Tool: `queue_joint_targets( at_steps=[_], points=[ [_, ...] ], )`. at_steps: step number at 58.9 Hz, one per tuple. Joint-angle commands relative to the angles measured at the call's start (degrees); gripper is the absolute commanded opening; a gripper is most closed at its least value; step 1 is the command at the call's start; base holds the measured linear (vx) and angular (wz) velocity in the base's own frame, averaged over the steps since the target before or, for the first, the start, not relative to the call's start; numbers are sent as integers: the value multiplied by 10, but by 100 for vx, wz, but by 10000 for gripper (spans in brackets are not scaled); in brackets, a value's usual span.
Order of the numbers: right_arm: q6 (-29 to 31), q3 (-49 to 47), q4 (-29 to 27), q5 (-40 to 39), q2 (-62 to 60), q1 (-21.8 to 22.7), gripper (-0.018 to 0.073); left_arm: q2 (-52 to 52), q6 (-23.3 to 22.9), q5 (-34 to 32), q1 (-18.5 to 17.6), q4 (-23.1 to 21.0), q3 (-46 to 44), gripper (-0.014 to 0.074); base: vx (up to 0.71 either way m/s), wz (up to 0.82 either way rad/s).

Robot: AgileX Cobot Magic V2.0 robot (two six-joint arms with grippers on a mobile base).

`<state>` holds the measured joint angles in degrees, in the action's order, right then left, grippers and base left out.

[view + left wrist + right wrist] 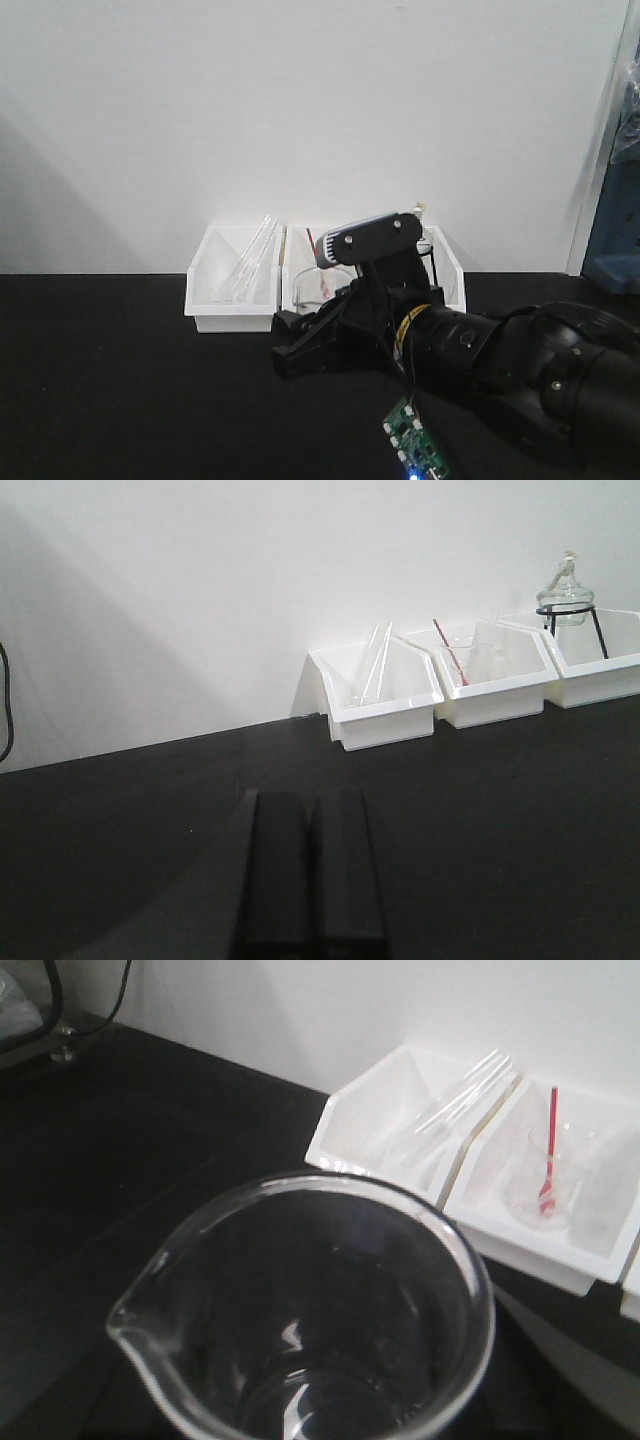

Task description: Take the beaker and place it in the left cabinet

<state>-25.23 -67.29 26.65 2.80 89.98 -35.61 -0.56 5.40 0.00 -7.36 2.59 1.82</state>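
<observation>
A black bench (pixel 120 380) meets a white wall (pixel 300 100), where three bins (pixel 495 705) hold tubes (pixel 375 665), a red rod (pixel 450 652) and a flask (pixel 565 590). The beaker (pixel 300 1360) is close at the right gripper (pixel 290 350), nearer than the bins; I cannot tell how its jaws stand. The left gripper's (pixel 308 805) jaws are pressed together.

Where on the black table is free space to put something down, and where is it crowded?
The black table is bare left of the white bins, back to the wall, and around the left gripper. It is crowded in the bins and just before them, where the right arm and the beaker are.
</observation>
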Motion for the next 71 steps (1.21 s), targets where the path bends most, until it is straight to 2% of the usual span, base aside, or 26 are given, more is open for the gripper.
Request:
queue_joint_targets(
  at_steps=[1,14,37,71],
  points=[
    [-1,-6,-14,-77,-12,1,-6,-11,-2,-43,0,-2,9,1,0,0],
    [1,-4,-11,-112,-16,1,-6,-11,-2,-43,0,-2,9,1,0,0],
    [1,-4,-10,-111,-58,0,-6,-11,-2,-43,0,-2,9,1,0,0],
    [1,-4,-10,-109,-58,1,-6,-11,-2,-43,0,-2,9,1,0,0]
  ],
)
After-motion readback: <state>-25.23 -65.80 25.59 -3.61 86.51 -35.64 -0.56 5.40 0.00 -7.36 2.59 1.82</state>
